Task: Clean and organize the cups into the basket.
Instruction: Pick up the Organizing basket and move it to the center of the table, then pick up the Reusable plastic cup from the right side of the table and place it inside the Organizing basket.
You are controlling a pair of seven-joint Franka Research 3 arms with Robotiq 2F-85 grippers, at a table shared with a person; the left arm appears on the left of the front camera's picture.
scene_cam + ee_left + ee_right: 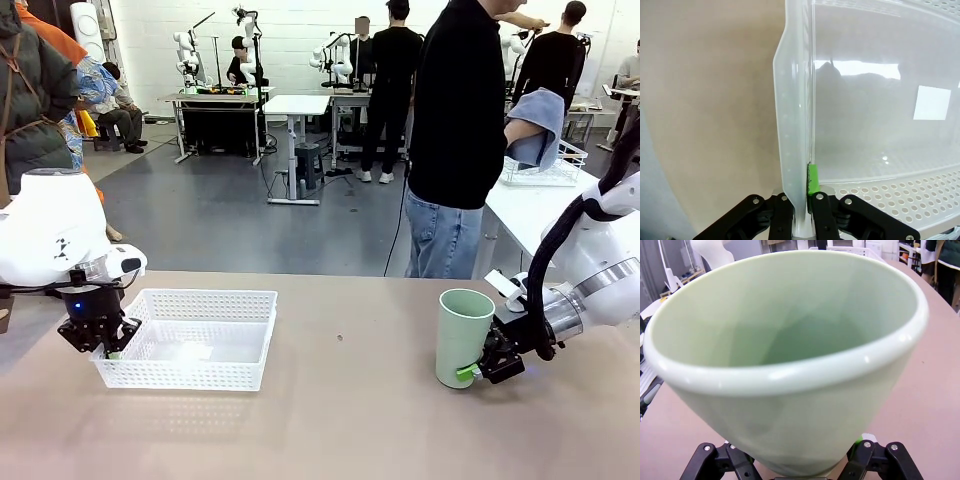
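Front view: left fingers [118, 342] pinch rim of basket [210, 294], right fingers [468, 372] grip mint cup [463, 335], bare table [350, 400] between.

Bright, even overhead light, soft shadows, white glare patches on the glossy basket [865, 130] floor.

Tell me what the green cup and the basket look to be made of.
Cup: pale mint green with a glossy finish. The thick rounded rim shows bright highlights. It is probably plastic, though glazed ceramic can't be ruled out. Basket: thin white plastic, slightly translucent. Its smooth floor mirrors the ceiling lights and its walls are pierced with rows of fine holes.
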